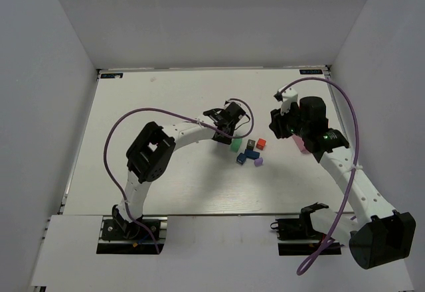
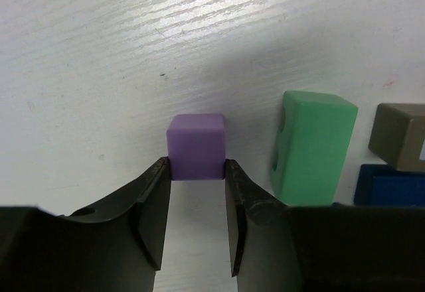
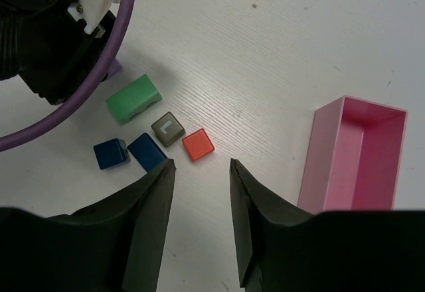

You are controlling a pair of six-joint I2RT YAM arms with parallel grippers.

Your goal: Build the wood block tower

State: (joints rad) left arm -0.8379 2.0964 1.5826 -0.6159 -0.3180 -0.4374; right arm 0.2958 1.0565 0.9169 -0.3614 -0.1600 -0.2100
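My left fingers (image 2: 151, 216) clench just the near edge of the purple cube (image 2: 195, 145), on the desk (image 2: 93, 66) near the green block (image 2: 311, 147), while my right fingers (image 3: 147, 225) hang spread and empty; the cube looks light, rigid and slick, so I'd grip deeper on its flat sides.

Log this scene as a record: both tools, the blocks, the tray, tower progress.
left tool: shut on purple cube, fingertips against its two sides
right tool: open, nothing between its fingers, above the table beside the blocks
loose blocks: green block, dark block, red block, blue blocks, second purple block
pink tray: open-topped, apart from the blocks, no block visible inside
tower: not started; no block seen resting on another
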